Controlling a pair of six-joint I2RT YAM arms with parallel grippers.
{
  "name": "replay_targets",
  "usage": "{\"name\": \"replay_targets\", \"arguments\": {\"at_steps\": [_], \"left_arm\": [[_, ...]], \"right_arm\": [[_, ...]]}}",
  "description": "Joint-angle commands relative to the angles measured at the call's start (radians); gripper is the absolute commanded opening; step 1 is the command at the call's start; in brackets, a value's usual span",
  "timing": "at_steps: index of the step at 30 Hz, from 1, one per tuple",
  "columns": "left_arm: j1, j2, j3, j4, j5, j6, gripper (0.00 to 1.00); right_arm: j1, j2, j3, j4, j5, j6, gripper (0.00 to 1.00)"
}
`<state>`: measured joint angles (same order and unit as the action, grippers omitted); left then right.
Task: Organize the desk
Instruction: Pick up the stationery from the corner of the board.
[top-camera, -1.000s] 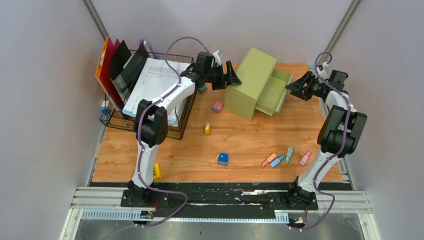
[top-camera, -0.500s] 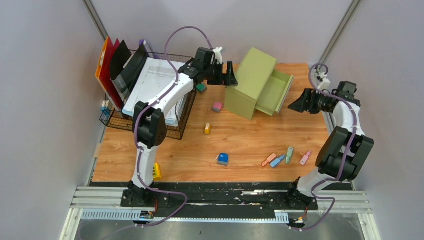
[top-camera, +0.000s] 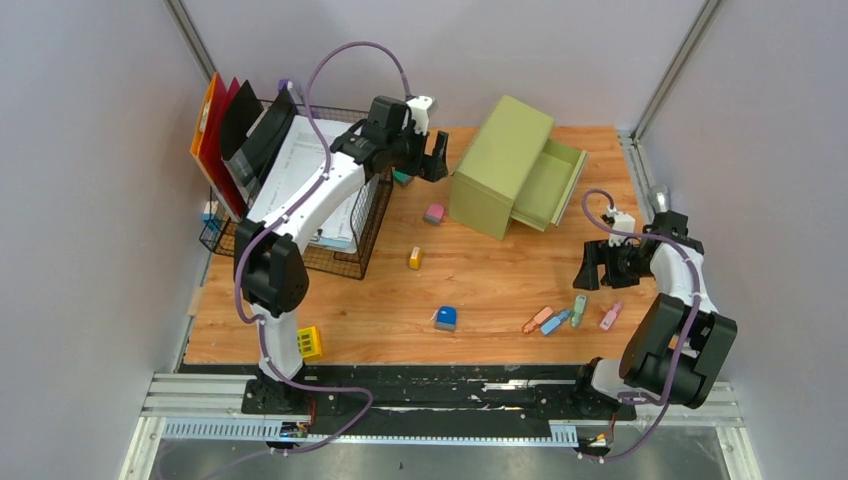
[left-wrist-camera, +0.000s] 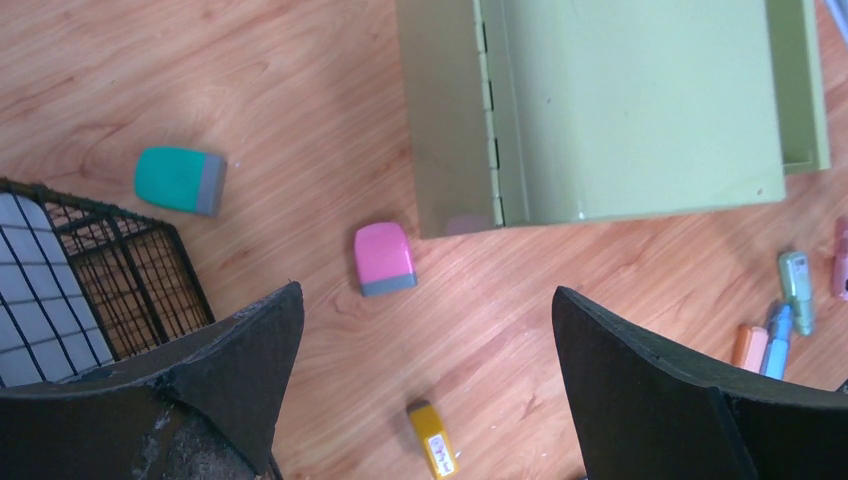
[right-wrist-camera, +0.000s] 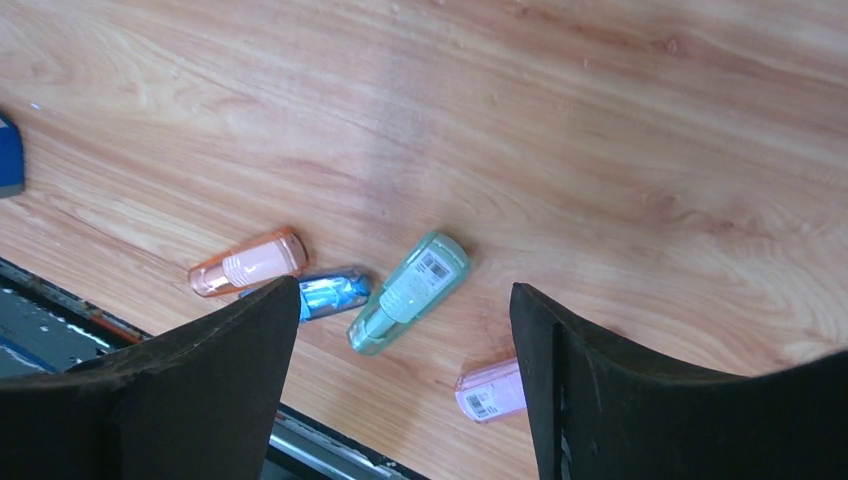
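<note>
The desk, a large rectangular top of light orange-brown wood-grain planks, lies flat and fills the middle of the overhead view. Its long axis runs left to right, and the plank grain runs the same way. A black and metal rail edges its near side, where both arm bases are bolted. The surface looks smooth, with a slight sheen. The left gripper hangs over the far part of the desk, just left of a pale green metal drawer cabinet. Its jaws are spread wide and hold nothing. Below it lie a small pink eraser-like block, a teal one and a yellow one with a label too small to read. The right gripper hovers near the desk's right side, its jaws apart and empty. Under it are four short translucent marker tubes: orange, blue, green and pink. The green and pink tubes carry barcode stickers with illegible digits. A black wire basket of printed papers stands at the left.
</note>
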<state>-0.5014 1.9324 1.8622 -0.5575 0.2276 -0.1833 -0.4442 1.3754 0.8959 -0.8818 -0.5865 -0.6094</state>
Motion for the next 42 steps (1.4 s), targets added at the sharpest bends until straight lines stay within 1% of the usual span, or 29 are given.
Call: {"name": "replay_targets", "arguments": {"at_steps": [1, 4, 7, 16, 19, 23, 27, 31, 35, 39, 42], "left_arm": [[0.003, -0.072, -0.053, 0.045, -0.027, 0.054, 1.00], [0.003, -0.076, -0.073, 0.049, -0.023, 0.053, 1.00], [0.002, -0.083, -0.096, 0.060, -0.014, 0.045, 1.00], [0.004, -0.098, -0.134, 0.079, -0.009, 0.035, 1.00], [0.004, -0.102, -0.147, 0.087, -0.006, 0.032, 1.00], [0.006, -0.104, -0.152, 0.089, 0.001, 0.025, 1.00], [0.009, -0.109, -0.160, 0.094, 0.004, 0.020, 1.00], [0.015, -0.118, -0.175, 0.100, 0.005, 0.018, 1.00], [0.026, -0.136, -0.176, 0.092, 0.004, 0.037, 1.00], [0.030, -0.153, -0.164, 0.076, -0.002, 0.085, 1.00], [0.031, -0.155, -0.139, 0.050, 0.004, 0.128, 1.00]], "right_arm": [[0.022, -0.038, -0.045, 0.043, 0.092, -0.008, 0.76], [0.034, -0.036, -0.076, 0.086, 0.126, 0.033, 0.72], [0.057, -0.034, -0.098, 0.105, 0.142, 0.058, 0.71], [0.115, -0.036, -0.194, 0.201, 0.286, 0.121, 0.67], [0.120, -0.040, -0.218, 0.242, 0.320, 0.138, 0.64], [0.132, -0.047, -0.221, 0.264, 0.326, 0.151, 0.56], [0.170, -0.033, -0.230, 0.273, 0.357, 0.157, 0.51], [0.201, -0.006, -0.232, 0.293, 0.432, 0.162, 0.42], [0.205, 0.021, -0.214, 0.299, 0.472, 0.165, 0.24], [0.206, 0.032, -0.177, 0.288, 0.477, 0.171, 0.17], [0.205, 0.035, -0.132, 0.256, 0.454, 0.184, 0.07]]}}
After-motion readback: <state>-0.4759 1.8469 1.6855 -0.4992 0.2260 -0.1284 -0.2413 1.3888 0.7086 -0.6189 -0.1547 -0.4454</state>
